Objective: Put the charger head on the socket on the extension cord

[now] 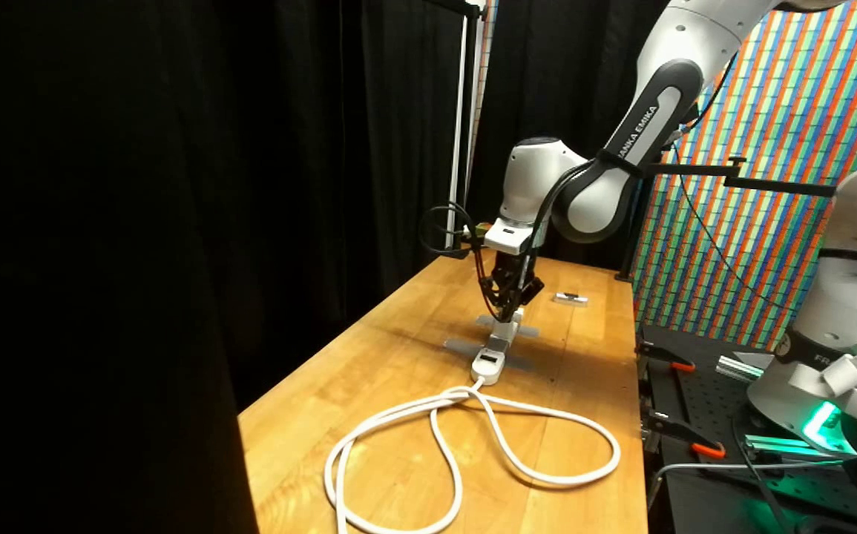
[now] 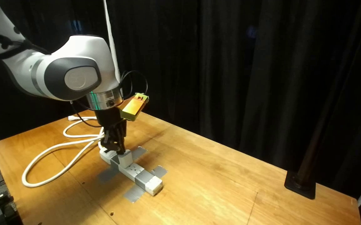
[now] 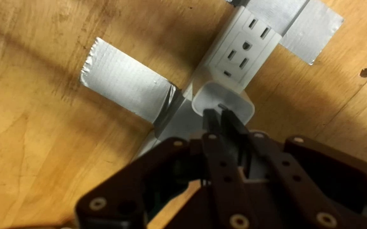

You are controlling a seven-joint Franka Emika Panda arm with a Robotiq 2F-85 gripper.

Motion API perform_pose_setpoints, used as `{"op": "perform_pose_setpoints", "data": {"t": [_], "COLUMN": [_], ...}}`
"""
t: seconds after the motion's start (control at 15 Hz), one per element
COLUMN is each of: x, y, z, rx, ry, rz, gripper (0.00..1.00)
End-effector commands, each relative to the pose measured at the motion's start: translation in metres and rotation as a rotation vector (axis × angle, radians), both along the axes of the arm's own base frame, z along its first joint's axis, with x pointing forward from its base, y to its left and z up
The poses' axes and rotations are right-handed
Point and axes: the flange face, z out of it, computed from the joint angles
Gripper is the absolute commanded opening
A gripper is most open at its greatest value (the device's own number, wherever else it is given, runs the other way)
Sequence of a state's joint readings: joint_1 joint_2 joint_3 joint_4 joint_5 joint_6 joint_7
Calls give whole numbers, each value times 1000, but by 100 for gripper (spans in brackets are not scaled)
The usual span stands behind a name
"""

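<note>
The charger head (image 2: 125,159), a small white cube, stands upright on the socket block (image 2: 132,169) of the extension cord (image 2: 41,155), just beside a tape band. Whether its prongs are fully in is hidden. In the wrist view the charger head (image 3: 208,95) covers part of the block, and the socket (image 3: 243,51) shows open slots beside it. My gripper (image 3: 217,110) has its fingers nearly together, their tips at the top of the charger head, nothing visible between them. In both exterior views the gripper (image 1: 506,317) (image 2: 121,152) points down over the block.
Silver tape strips (image 3: 126,79) (image 2: 135,193) hold the block to the wooden table (image 2: 199,175). White cable loops (image 1: 398,411) lie at one end. A small silver-white item (image 1: 570,298) lies on the table. A black stand base (image 2: 299,186) and orange-tipped clamps (image 1: 669,360) stand at the edges.
</note>
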State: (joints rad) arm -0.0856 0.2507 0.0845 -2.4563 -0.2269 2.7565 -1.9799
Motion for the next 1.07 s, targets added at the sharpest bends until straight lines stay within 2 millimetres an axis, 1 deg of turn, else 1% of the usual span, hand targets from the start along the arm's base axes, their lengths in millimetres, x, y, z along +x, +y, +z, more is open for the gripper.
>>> {"op": "perform_pose_setpoints", "data": {"t": [0.0,0.13,0.33,0.4,0.47,0.53,0.73,0.87,0.93,1.0], "x": [-20,-28,-46,-51,-57,-63,-81,-93,-98,-81], "y": [-9,-10,-10,-9,-7,-5,0,1,-1,0], "z": [7,19,35,41,45,51,61,62,59,53], "rx": [-34,-73,-122,-125,-122,-117,-133,-117,-76,-116], "ry": [11,20,58,71,82,91,97,81,85,104], "rz": [1,3,11,14,14,11,34,25,-6,8], "gripper": [44,60,83,92,98,100,100,100,100,100]}}
